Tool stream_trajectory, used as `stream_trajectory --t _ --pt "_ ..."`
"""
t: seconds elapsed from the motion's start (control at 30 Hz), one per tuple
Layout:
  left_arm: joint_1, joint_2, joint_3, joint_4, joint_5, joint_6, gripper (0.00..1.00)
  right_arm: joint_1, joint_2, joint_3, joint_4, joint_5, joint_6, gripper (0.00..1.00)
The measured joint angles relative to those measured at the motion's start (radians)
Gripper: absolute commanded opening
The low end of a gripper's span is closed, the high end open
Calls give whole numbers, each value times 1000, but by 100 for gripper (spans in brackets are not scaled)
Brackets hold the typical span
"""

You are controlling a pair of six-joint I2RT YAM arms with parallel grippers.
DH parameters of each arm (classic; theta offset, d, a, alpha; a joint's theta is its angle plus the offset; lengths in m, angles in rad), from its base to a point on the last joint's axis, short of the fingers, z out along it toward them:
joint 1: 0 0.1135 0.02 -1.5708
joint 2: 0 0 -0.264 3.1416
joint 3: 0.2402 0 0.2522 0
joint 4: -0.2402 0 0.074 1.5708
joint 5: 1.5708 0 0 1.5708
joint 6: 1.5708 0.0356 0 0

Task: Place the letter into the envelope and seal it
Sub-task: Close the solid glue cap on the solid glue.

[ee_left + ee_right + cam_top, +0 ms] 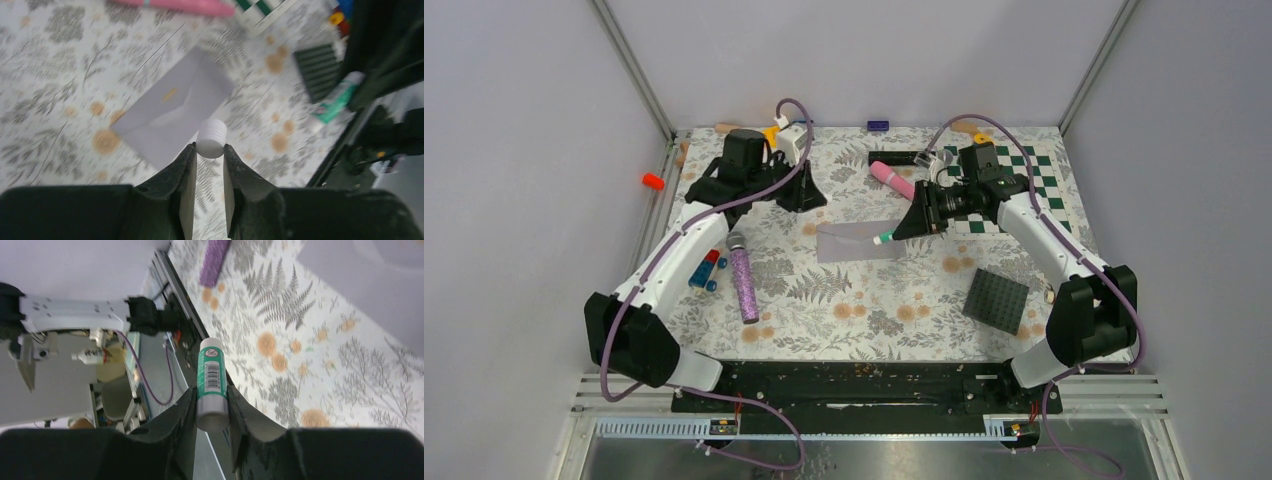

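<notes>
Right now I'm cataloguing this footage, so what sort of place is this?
Likely a robotics lab test cell: white panels on an aluminium frame enclose a floral-covered table, two robot arms bolted at its edge, and assorted props like a checkerboard.

I have open floral tabletop (864, 310) on the near side of the flat light grey paper envelope (854, 243), between the purple glitter cylinder (743, 277) on the left and the dark grey studded square plate (997, 299) on the right. My right claw (212, 407), clamped on a green glue stick (211, 371), blocks the envelope's right end. On the far side lies the pink cylinder (892, 180). My left claw (209, 150), pinching a white cap (211, 138), hangs near the envelope's far left corner.
</notes>
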Motion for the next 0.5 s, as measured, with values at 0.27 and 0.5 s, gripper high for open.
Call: stream_trajectory --t 0.27,0.5 --pt "2 38 25 274 259 -330 6 -63 -42 -116 593 -71 490 22" --pt "6 66 -116 652 410 -701 7 -105 -12 -233 1235 -89 999 21"
